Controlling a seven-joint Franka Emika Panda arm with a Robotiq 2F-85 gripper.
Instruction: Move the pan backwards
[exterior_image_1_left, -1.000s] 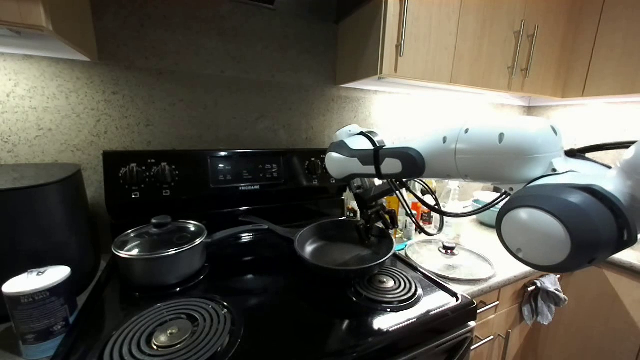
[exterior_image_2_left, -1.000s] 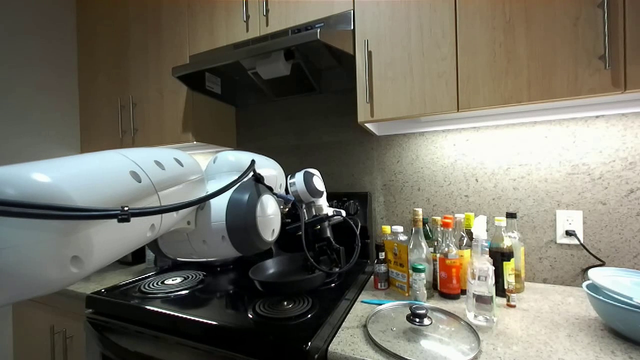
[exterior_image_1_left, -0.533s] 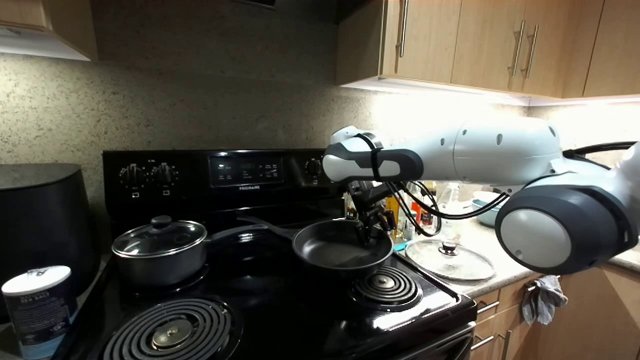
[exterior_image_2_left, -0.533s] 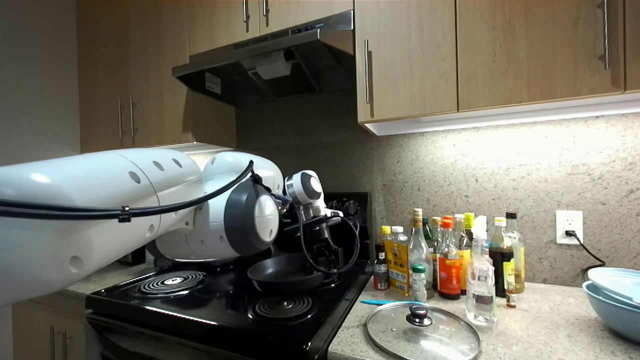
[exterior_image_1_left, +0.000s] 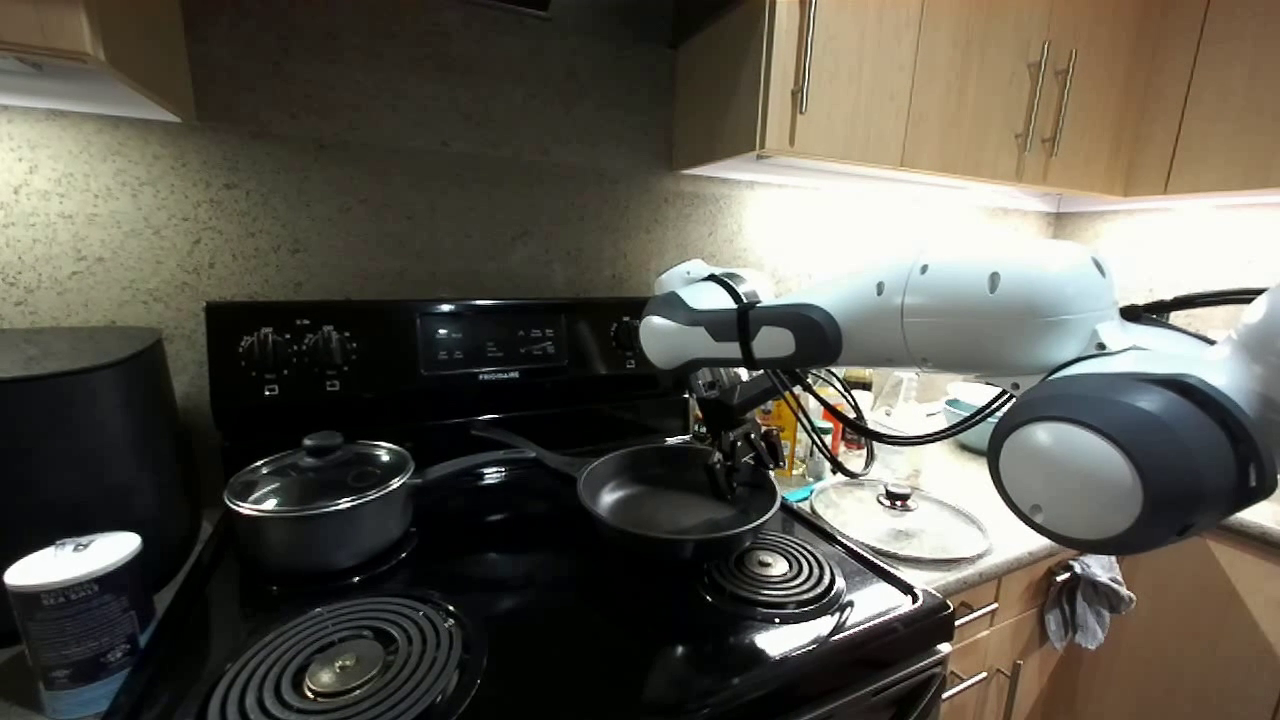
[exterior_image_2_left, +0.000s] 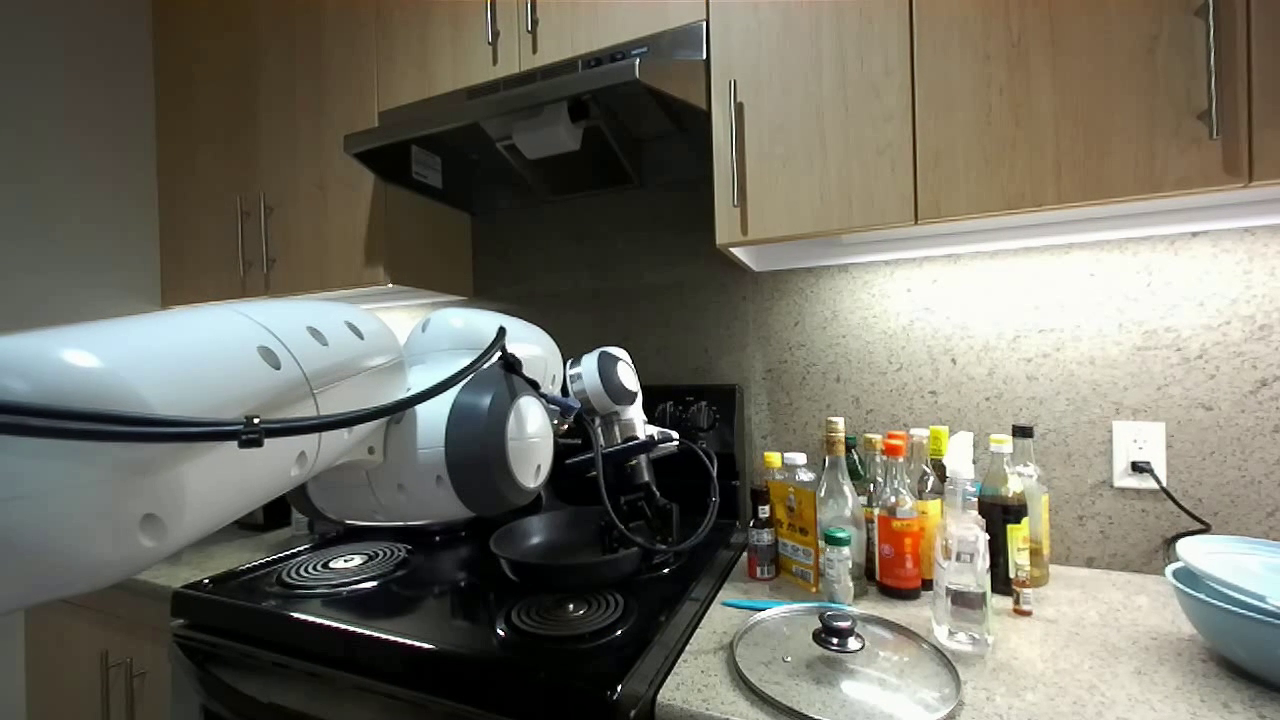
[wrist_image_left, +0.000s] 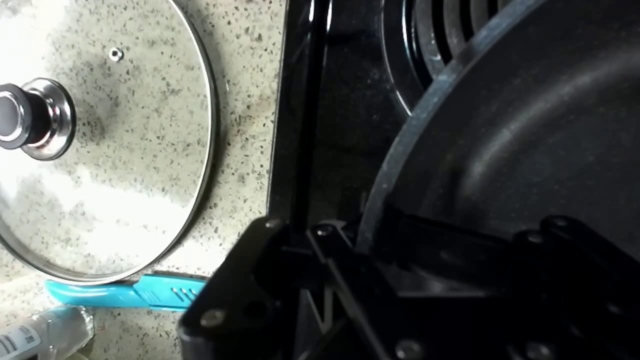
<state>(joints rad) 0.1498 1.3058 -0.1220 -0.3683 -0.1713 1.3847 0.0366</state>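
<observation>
In an exterior view, the handle (exterior_image_1_left: 563, 462), likely your firmest hold, juts left of the claw (exterior_image_1_left: 738, 478). The pan (exterior_image_1_left: 660, 505), probably stiff and heavyish, lies just left; your narrowed claw looks clamped on its rim, which could slip.

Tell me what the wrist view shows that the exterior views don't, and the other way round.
Only the wrist view makes out the small slot-like marks on the turquoise tool.

Only the exterior views show the lidded pot and the range hood, each in an exterior view, and the bowls, in both exterior views.

All share the pan, the gripper, the glass lid, that turquoise tool and a coil burner.
</observation>
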